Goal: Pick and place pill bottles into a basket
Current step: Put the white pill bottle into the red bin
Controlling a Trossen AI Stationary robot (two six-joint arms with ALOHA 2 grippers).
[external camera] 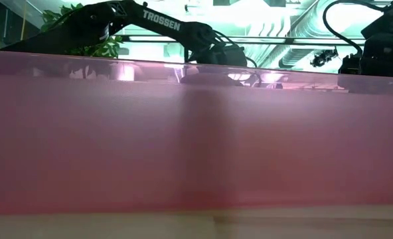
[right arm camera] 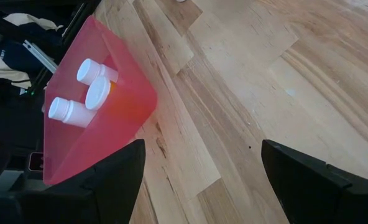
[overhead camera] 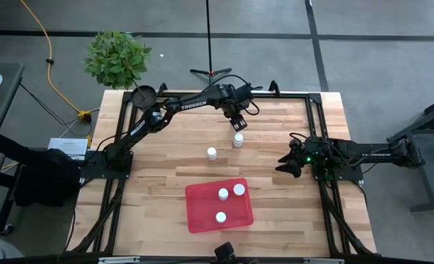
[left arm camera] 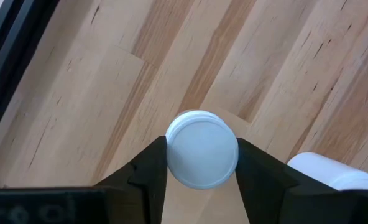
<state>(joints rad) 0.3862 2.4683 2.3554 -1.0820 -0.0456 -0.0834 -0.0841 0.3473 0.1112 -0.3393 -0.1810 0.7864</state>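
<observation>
My left gripper (overhead camera: 237, 126) reaches to the table's far middle and is shut on a white-capped pill bottle (left arm camera: 201, 157). A second bottle (left arm camera: 333, 171) stands close beside it, and in the high view only the second shows just below the gripper (overhead camera: 238, 139). A third bottle (overhead camera: 212, 152) stands upright on the wood to their left. The red tray (overhead camera: 202, 216) lies near the front middle with three bottles in it (overhead camera: 223, 193), (overhead camera: 239, 189), (overhead camera: 221, 217); they also show in the right wrist view (right arm camera: 87, 93). My right gripper (overhead camera: 292, 163) waits open and empty at the table's right (right arm camera: 202, 186). My left gripper pinches the bottle between its two fingers, one on each side of the round white cap (left arm camera: 171, 163). The fingers come from above, pointing down. The bottle stands upright under them. Whether its base is on the table is hidden by the cap.
A dark round pot (overhead camera: 143, 94) sits at the table's far left corner, with its plant (overhead camera: 116, 57) beyond it. The tray's red wall (external camera: 196, 133) fills the low view. Bare wood lies between the loose bottles and the tray.
</observation>
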